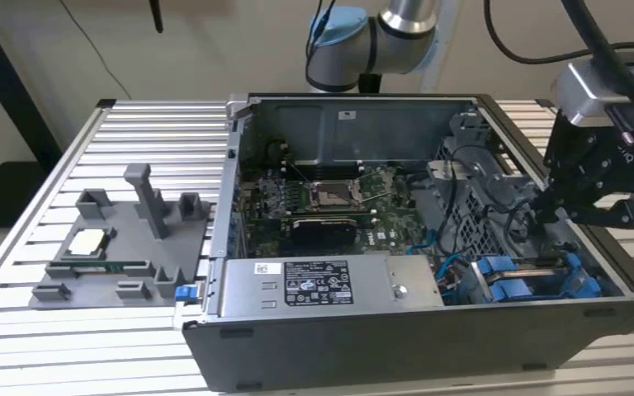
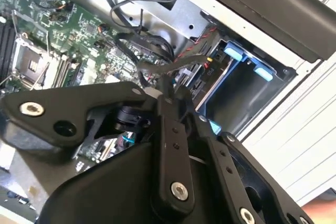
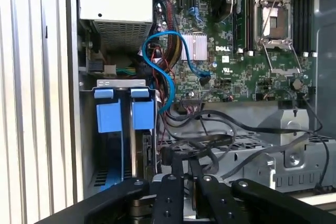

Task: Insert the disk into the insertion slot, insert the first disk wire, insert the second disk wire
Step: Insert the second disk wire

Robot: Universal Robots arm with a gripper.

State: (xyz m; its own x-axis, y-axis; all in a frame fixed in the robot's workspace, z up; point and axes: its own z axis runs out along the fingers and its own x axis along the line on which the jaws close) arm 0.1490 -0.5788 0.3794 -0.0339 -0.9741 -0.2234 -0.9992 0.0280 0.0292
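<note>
The end effector (image 1: 581, 216) is down inside the open computer case (image 1: 405, 346), over by the corner of the case nearest the exterior view's right, and in both wrist views its black fingers (image 3: 178, 179) look pinched close together on a flat black cable (image 3: 210, 142), clenched on that wire as far as I can judge, though the very tips are crowded by cable loops. The disk (image 3: 143, 114) looks to be seated already: its bright blue carrier frame stands upright in the insertion slot (image 3: 123, 83), just beside a second blue carrier, with the grey perforated bay wall around them. In the exterior view the blue frames (image 1: 521, 276) sit low in the case's near corner, next to the grey power supply (image 1: 328, 285). So this reads as wire work, not disk work. Risks from here: the black cables tangle thickly right under the fingers, so a neighbouring loop could snag and get dragged along. The blue data cable (image 3: 163, 64) arcs just beside the bay and could be caught too. The connector could meet its socket crooked and jam, and the motherboard (image 1: 328, 202) lies near enough to be scraped. Off to the exterior view's left on the slatted surface (image 1: 108, 132), a grey fixture tray (image 1: 119, 247) sits well apart
</note>
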